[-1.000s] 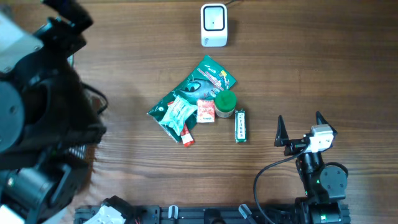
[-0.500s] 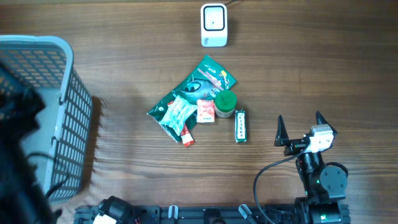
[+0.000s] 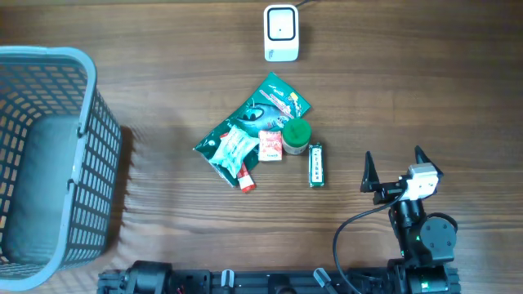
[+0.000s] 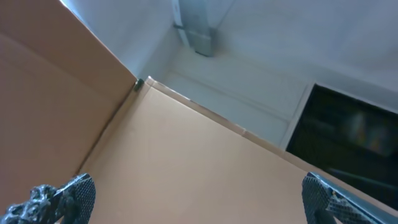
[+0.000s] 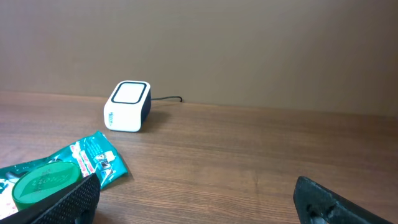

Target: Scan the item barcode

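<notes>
- While parked at 5 o'clock of the brown wooden table (image 3: 180, 73) in the overhead view, spread wide and gripping nothing: right gripper (image 3: 393, 159), black pointed fingers aimed toward 12 o'clock.
- Left gripper (image 4: 193, 202): caught by its own wrist camera only, fingertips far apart at the two lower corners, nothing between them, facing up at a tan board and a pale wall.
- At 10 o'clock from the right gripper, nearest to it yet apart from the fingers: slim dark green stick pack (image 3: 316, 165), lying lengthwise from 12 to 6.
- Just beside that pack, at its 11 o'clock: small jar with a round green lid (image 3: 296, 135).
- Touching the jar at its 9 o'clock: small red-and-white square packet (image 3: 270, 144).
- Beneath jar and packet, slanting from 1 to 7 o'clock: large green foil pouch (image 3: 274, 102).
- On the pouch's 7 o'clock end: crinkled white-and-green wrapper (image 3: 233, 147); at its 6 o'clock, poking out: little red sachet (image 3: 246, 178).
- Whole pile of items lying in the middle of the table, untouched by either gripper.
- At 12 o'clock of the pile, well apart, near the far edge: white boxy barcode scanner (image 3: 281, 33), dark cable trailing from its back.
- At 9 o'clock of the table, well apart from the pile: grey plastic lattice basket (image 3: 90, 122).
</notes>
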Controlling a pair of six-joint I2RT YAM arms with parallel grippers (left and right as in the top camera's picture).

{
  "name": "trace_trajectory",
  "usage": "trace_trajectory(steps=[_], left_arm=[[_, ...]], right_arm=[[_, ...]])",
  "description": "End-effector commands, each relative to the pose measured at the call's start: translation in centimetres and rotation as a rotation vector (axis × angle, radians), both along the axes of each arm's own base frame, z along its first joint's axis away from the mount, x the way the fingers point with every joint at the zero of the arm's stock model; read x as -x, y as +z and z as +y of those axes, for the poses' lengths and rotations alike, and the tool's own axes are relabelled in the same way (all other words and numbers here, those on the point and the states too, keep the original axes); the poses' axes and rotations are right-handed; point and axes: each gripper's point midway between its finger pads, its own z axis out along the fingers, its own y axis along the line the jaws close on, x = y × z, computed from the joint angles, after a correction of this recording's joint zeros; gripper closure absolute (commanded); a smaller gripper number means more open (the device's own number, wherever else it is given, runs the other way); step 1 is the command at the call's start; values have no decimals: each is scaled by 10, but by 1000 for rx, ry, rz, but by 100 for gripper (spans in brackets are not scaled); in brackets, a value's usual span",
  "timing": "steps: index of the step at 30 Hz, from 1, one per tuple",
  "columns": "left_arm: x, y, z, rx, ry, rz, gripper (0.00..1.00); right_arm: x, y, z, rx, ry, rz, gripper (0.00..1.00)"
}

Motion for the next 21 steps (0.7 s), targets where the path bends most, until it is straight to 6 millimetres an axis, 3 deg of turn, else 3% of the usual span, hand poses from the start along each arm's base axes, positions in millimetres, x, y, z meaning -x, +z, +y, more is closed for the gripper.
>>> trace_trajectory(steps=[1,2,5,9,13,17,21], left_arm=[[-2,-3,-7,-10,-54,-1,0],[-1,-3,-6,-10,-62,-4,0],[13,-8,-4,-6,-89,-37,0],[33,-23,1,2,-120,-89,0],[48,-28,7,15,-149,-130,0],[45,-30,8,14,-163,-121,0],[42,-31,9,17,-182,-113,0]], right_arm=[[0,2,-1,-11,-8,-10,0],[0,3,-1,-18,-4,-10,0],[6,4,30,-410,171,62,0],[26,8,75,-946,424,296,0],[30,8,80,-1398,402,486,0],[45,9,99,-1518,487,657,0],[48,8,102,-1323,542,589,0]])
